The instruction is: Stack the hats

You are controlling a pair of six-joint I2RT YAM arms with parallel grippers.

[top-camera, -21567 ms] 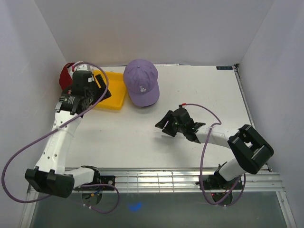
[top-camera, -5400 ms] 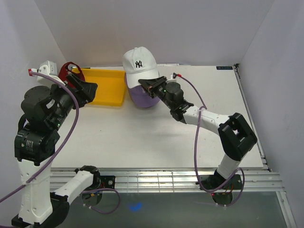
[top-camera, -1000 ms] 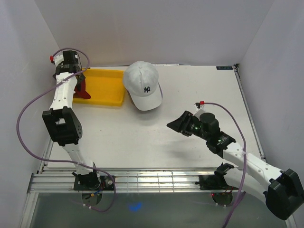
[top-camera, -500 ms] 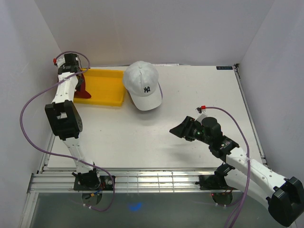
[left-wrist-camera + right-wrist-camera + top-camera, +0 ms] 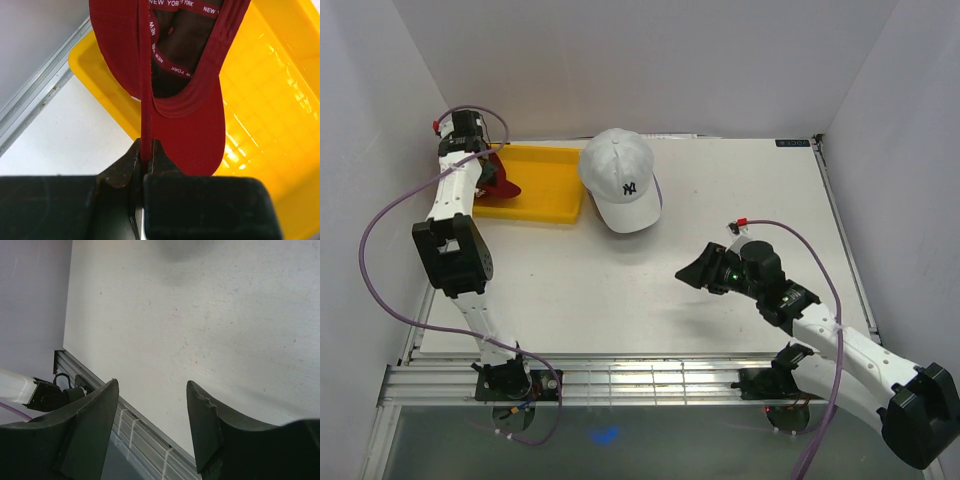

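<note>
Stacking step in hand is the red cap [image 5: 192, 125]: the left tool [image 5: 145, 154] clamps its edge above the yellow tray [image 5: 280, 75]; the right tool [image 5: 152, 412] hangs released, empty. Next, likely carry it over the white cap [image 5: 623, 178] and align crowns.

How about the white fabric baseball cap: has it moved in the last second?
No. The white fabric baseball cap lies in the same spot right beside the right end of the flat yellow tray, with its logo facing the same way.
</note>
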